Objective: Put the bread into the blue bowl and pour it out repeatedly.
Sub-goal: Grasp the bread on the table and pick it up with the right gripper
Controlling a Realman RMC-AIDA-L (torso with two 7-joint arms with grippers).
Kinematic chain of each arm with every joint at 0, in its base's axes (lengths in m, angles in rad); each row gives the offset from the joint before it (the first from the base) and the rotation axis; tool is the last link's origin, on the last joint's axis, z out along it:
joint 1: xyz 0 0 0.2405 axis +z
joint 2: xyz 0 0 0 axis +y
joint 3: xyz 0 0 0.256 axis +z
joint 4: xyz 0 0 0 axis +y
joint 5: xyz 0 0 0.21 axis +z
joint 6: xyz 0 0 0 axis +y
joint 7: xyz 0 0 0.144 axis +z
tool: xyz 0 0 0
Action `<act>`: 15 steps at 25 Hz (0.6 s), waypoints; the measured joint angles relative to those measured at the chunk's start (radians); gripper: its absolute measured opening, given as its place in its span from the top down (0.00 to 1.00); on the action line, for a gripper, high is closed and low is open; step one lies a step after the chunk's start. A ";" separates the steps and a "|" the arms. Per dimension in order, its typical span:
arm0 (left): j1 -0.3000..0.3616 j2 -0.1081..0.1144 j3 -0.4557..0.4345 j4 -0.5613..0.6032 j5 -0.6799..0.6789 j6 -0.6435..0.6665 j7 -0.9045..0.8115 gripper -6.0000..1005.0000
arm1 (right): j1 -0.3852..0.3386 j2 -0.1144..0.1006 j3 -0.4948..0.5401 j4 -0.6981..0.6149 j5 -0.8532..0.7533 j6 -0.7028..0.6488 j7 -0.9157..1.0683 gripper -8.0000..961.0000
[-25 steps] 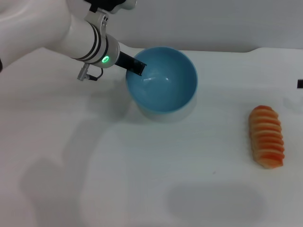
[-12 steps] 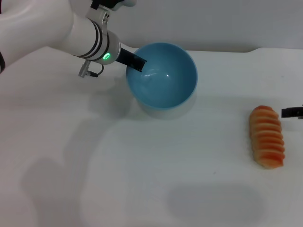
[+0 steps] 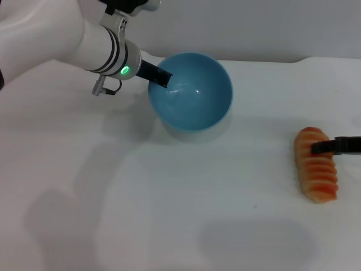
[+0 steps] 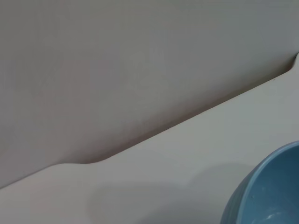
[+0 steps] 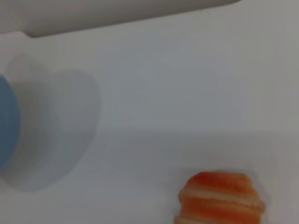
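bread [image 3: 317,164] lies flat on the white table [image 3: 186,214], well apart from the blue bowl [image 3: 190,93], off toward the robot's right and a bit nearer the robot. its ridged orange-and-tan slices run crosswise, roughly left to right. rt wrist view shows one rounded end of the loaf [image 5: 220,199] w/ the bowl's edge [image 5: 8,122] far off across bare table.

right gripper [image 3: 337,145] comes in from the frame's edge as a dark bar, its tip over the far third of the bread; only one finger shows, so can't tell if it's spread or pressed together, and it's prob. above the loaf rather than touching, tho the view doesn't settle that.

left gripper [image 3: 161,78] is at the bowl's left rim, a dark finger reaching over the rim and down the inside wall, pinching the wall. the bowl is empty and looks tipped a little, mouth facing the robot. lt wrist view gives just a slice of the bowl, table and grey backdrop [image 4: 131,70].
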 joint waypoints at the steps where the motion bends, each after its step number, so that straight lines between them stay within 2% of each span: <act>1: 0.000 0.000 0.001 0.000 0.000 0.000 0.000 1.00 | 0.005 0.000 0.000 0.010 -0.003 0.003 0.000 0.45; 15: 0.001 -0.004 0.009 -0.006 0.000 -0.003 0.001 1.00 | 0.019 -0.001 -0.028 0.065 -0.013 0.022 0.008 0.46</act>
